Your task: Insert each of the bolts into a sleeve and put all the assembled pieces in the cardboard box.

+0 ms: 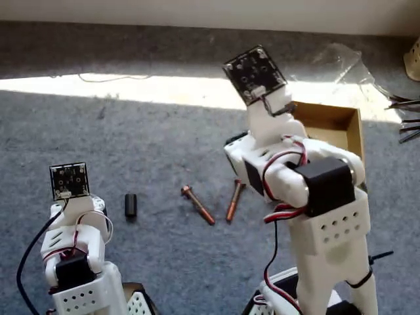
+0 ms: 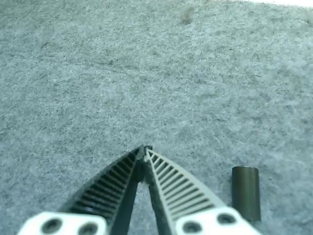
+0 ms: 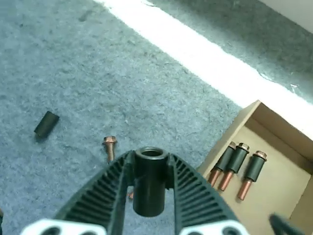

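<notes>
Bolts of copper-coloured metal with flanged heads are the parts awaiting assembly. Two lie flat near the middle of the grey carpeted surface (image 1: 164, 138). The first bolt (image 1: 197, 205) slants from its head, at the far end, toward the near edge. The second bolt (image 1: 233, 201) lies just beside it and slants the opposite way, so their near ends converge without touching. The right pincer (image 3: 149, 161) is clamped on a black cylindrical sleeve (image 3: 148, 193), gripped across its side wall, with one open bore end showing at the fingertip end. Whether this sleeve's long axis stands upright over the surface cannot be told. Both bolts lie below and ahead of this pincer, and the right arm (image 1: 328, 197) is the nearer arm to them. The coming insertion is judged to turn on one relation: the flat bolt axis must be brought into line with the bore of the held sleeve. The left pincer (image 2: 145, 152) is closed tip to tip and grips nothing, low over the near left part of the surface. A second black sleeve (image 2: 245, 193) lies on its side just beside it, well apart from the bolts, with its long axis running roughly from near edge to far edge. The left arm (image 1: 75, 256) is nearer this loose sleeve. An open brown cardboard box (image 1: 348, 134) sits toward the far right of the surface, beyond the right arm. Three assembled bolt-and-sleeve pieces (image 3: 237, 164) lie side by side on its floor, close to one wall.
</notes>
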